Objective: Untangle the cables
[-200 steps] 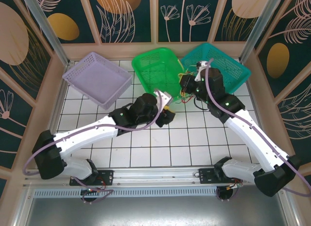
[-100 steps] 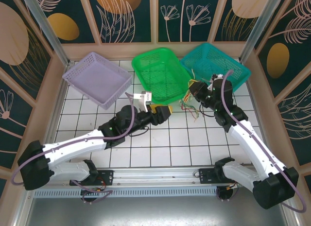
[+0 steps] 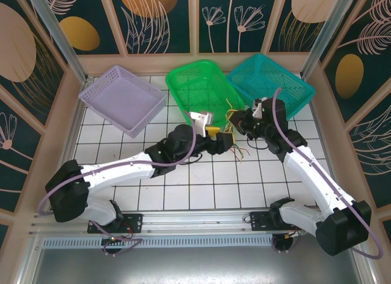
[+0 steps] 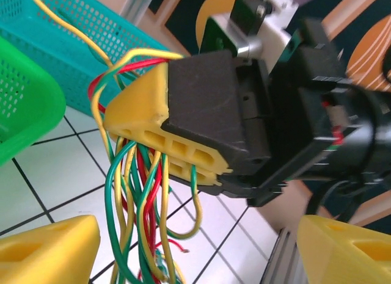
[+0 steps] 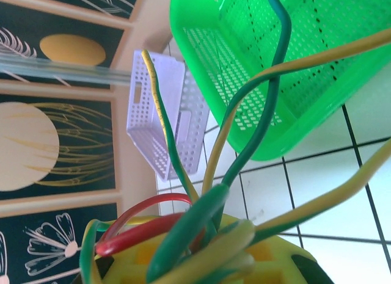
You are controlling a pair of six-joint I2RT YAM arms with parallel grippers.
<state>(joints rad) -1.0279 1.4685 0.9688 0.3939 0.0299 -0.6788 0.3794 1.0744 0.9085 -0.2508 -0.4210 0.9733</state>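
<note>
Yellow fingers of the right gripper point(image 4: 131, 122) are pressed together on the cables point(image 4: 129, 198), and we record this as a firm clamp. In the left wrist view, red, green and yellow wires loop over those fingers and hang below them toward the white tiled table point(image 4: 55, 168). The right wrist view adds what that view cannot show: the free wire ends spread out from the clamp across the green basket point(image 5: 342, 88), with the lilac basket point(image 5: 192, 119) beyond. We find the left gripper point(image 4: 195, 250) with its jaws wide apart, one finger on either side of the hanging bundle, gripping nothing. From above, both grippers meet just in front of the green basket, beside the teal basket point(image 3: 287, 82), with the bundle trailing down between them.
</note>
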